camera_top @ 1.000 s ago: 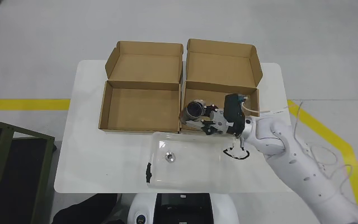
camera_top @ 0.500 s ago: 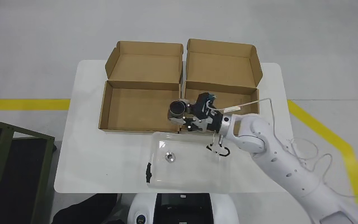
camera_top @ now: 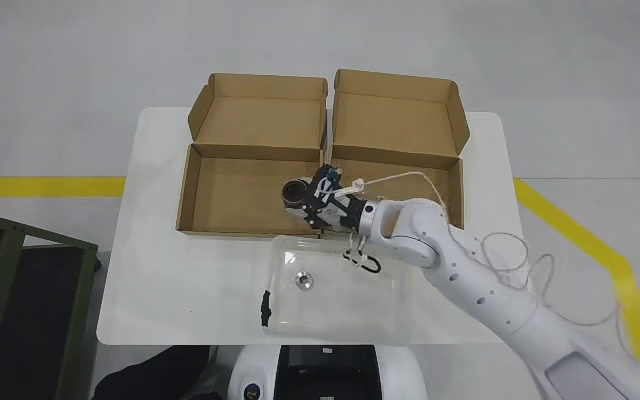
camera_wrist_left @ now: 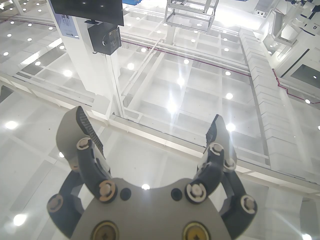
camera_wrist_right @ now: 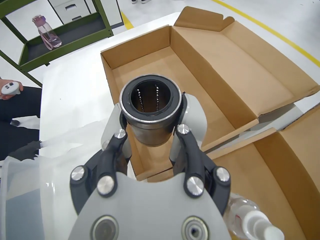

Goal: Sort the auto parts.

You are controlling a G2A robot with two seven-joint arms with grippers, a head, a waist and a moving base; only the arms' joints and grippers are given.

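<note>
My right gripper (camera_top: 305,205) (camera_wrist_right: 150,136) is shut on a dark metal cylindrical bearing (camera_wrist_right: 150,109) (camera_top: 293,191), held over the right end of the left cardboard box (camera_top: 248,193) (camera_wrist_right: 160,71). The bearing's hollow bore shows rows of small balls. The right cardboard box (camera_top: 440,185) (camera_wrist_right: 287,156) stands beside it. A clear plastic tray (camera_top: 340,290) near the table's front edge holds a small round metal part (camera_top: 304,282); a black part (camera_top: 265,306) lies at its left side. My left gripper (camera_wrist_left: 150,136) is open, empty, pointing up at a ceiling.
Both boxes have their lids folded back toward the far side of the white table (camera_top: 160,250). A black cable loop hangs from the wrist of my right arm. A green shelf cart (camera_wrist_right: 60,26) stands off the table's left side.
My right gripper has carried the bearing leftward, from above the right box's front-left corner to over the left box's right end.
</note>
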